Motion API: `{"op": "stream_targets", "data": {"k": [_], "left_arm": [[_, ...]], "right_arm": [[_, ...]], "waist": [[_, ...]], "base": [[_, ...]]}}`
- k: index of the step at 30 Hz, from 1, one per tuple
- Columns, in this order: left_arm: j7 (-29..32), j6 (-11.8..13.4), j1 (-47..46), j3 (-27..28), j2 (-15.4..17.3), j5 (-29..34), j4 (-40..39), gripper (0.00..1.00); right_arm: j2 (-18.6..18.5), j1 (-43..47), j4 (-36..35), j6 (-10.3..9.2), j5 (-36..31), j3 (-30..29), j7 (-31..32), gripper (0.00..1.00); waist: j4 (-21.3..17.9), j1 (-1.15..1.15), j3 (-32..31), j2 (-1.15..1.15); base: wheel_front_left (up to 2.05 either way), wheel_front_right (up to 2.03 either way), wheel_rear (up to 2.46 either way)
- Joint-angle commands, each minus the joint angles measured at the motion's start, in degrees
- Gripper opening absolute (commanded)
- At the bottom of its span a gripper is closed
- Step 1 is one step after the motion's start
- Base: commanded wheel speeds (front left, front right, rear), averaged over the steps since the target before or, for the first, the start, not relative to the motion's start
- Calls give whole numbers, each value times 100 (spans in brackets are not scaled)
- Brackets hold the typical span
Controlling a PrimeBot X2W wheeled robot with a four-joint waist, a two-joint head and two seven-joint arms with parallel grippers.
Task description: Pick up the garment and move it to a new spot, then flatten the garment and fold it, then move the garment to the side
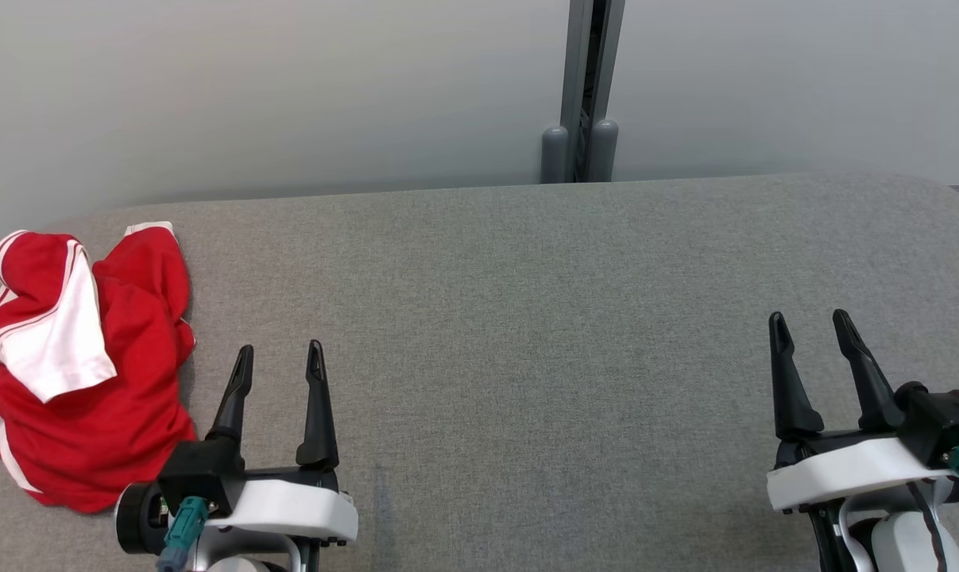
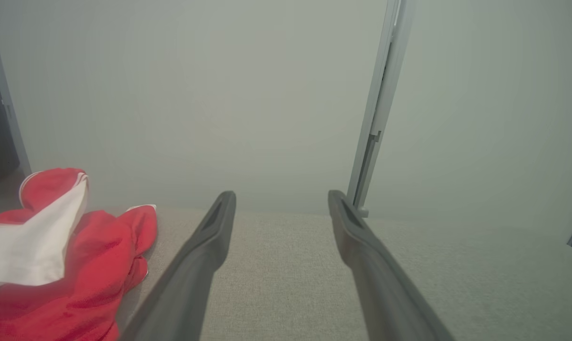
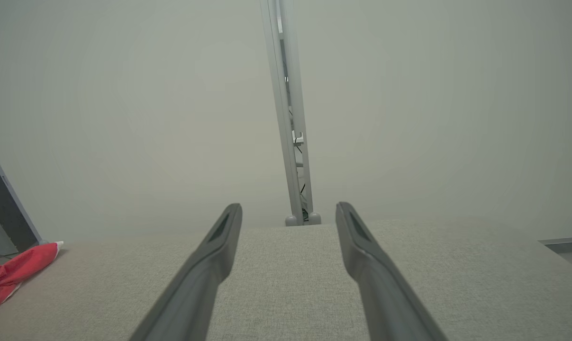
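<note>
A crumpled red garment (image 1: pixel 121 397) with white panels and stripes lies in a heap at the far left of the grey fabric table (image 1: pixel 527 318). My left gripper (image 1: pixel 280 356) hovers open just right of the heap, nothing between its fingers. In the left wrist view the garment (image 2: pixel 77 270) bulks up at the lower left, beside the left gripper (image 2: pixel 282 201). My right gripper (image 1: pixel 811 322) stands open over the table's right side, far from the cloth. A red corner of the garment (image 3: pixel 15 272) shows at the left edge of the right wrist view, where the right gripper (image 3: pixel 289 210) holds nothing.
A pale wall rises behind the table, with a grey metal post (image 1: pixel 586 87) standing at its back edge right of centre. The table's rounded back right corner (image 1: pixel 948 195) drops off to the floor. Dark equipment (image 3: pixel 1 213) stands beyond the left end.
</note>
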Motion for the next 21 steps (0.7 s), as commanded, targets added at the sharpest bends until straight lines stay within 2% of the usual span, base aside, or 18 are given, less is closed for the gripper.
{"op": "stream_targets", "data": {"k": [1,21], "left_arm": [[-37,-11,27,21,13,123,-50,100],[-256,178,36,-163,14,752,-265,100]], "right_arm": [[-53,-81,-29,8,-60,5,-70,100],[-66,-97,-52,9,-698,4,-293,100]], "waist": [[0,0,1,0],[126,0,90,0]], "base": [[0,0,0],[0,0,0]]}}
